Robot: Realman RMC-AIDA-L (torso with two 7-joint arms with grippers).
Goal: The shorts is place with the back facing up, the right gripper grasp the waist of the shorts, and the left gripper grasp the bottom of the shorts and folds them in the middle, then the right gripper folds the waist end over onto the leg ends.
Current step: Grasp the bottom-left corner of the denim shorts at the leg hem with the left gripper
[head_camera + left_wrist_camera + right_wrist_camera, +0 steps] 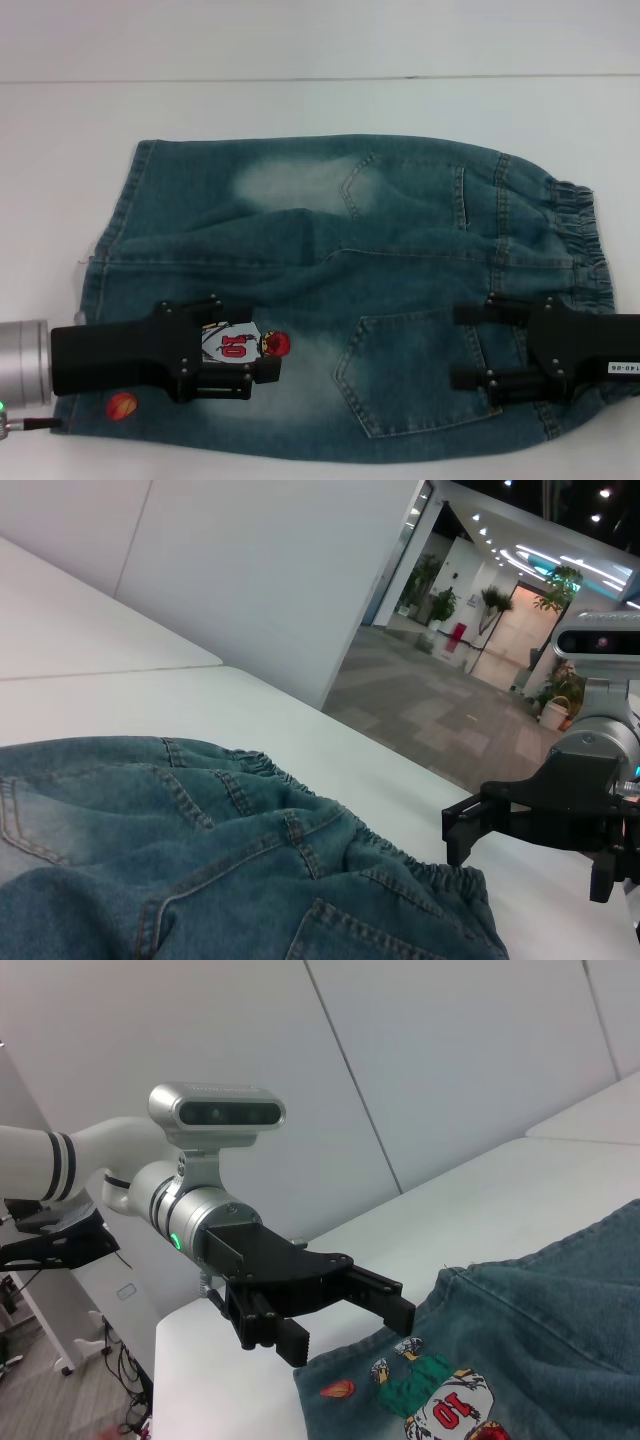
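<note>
The shorts (330, 270) lie flat on the white table, back pockets up. The ruffled waist (578, 235) is at the right and the leg ends (122, 215) at the left. My left gripper (258, 340) comes in from the lower left and hovers open over the near leg, with the number 10 patch (232, 345) showing between its fingers. In the right wrist view the left gripper (350, 1328) is above the hem, apart from the cloth. My right gripper (456, 346) comes in from the lower right, open, over the near back pocket (415, 375) beside the waist (400, 865).
A small orange ball patch (122, 406) sits near the hem by the left wrist. The table runs on below the shorts. A seam (300, 78) crosses the bare white table behind them. An open corridor (440, 710) lies beyond the table on the waist side.
</note>
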